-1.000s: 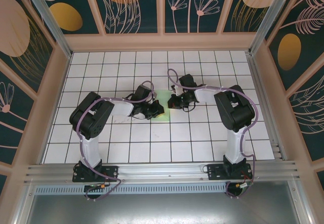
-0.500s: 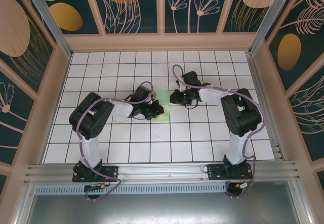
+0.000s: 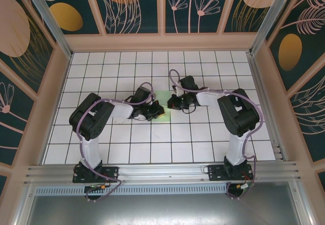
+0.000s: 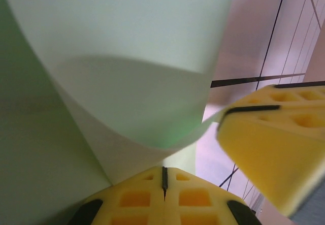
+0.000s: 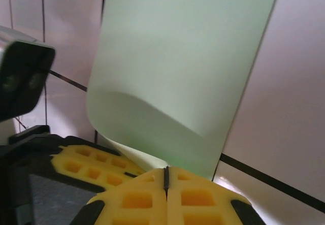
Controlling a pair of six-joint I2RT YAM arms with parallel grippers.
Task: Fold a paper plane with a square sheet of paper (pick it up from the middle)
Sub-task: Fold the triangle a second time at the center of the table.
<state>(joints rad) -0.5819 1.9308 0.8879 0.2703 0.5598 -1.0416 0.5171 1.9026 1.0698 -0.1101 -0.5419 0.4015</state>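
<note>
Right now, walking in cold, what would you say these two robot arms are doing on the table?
Two arms are working one pale green square sheet of paper near the middle of the tiled table. The left hand and the right hand are each shut on the sheet, close together, so it curls up off the tiles between them. There is no plane shape yet: the paper shows a soft bend, not a sharp crease.

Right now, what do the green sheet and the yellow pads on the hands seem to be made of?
The green sheet looks like thin matte paper: it bends in a smooth curl without creasing. The yellow pads look like soft foam or rubber, matte, with moulded square recesses; which of the two is unclear.
</note>
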